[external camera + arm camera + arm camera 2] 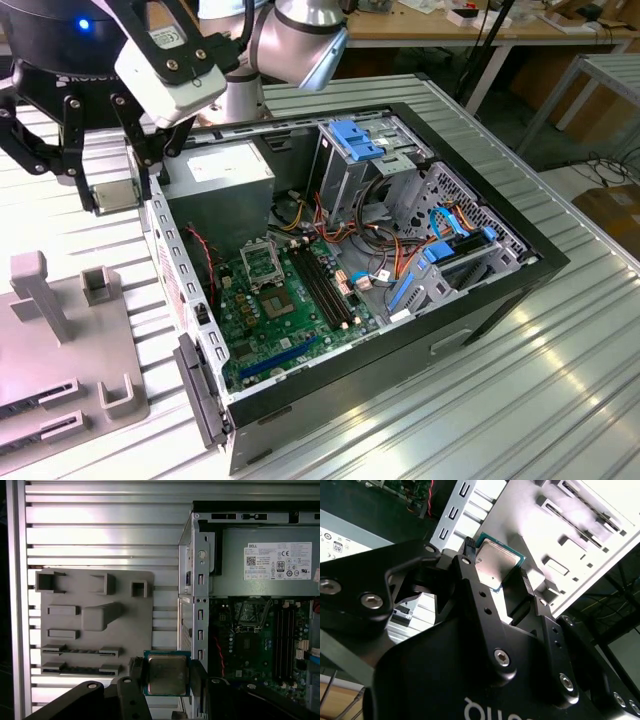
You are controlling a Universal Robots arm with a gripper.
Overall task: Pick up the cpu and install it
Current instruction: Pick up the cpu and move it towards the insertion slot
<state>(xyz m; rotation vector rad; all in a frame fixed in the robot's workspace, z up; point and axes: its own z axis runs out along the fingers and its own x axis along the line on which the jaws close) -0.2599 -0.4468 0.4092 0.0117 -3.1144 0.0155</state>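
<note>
At the exterior view's left, the gripper (116, 188) hangs above the slatted metal table (520, 400), clamped on the cpu (112, 197). In both wrist views the chip (166, 674) (496, 562) shows its pale metal face, pinched at two opposite edges by the black fingers (136, 669) (468, 560) and held in the air. Below it, a grey holder plate (60, 350) with slots and posts lies flat on the table. The chip sits over the strip between this plate (95, 620) and the side wall of the open computer case (500, 290). Inside the case come a grey power supply (225, 170), then the green board (270, 330) with its square socket (262, 262), well apart from the chip. Further right are black memory slots (322, 290), tangled wires, and blue drive brackets (360, 140).
</note>
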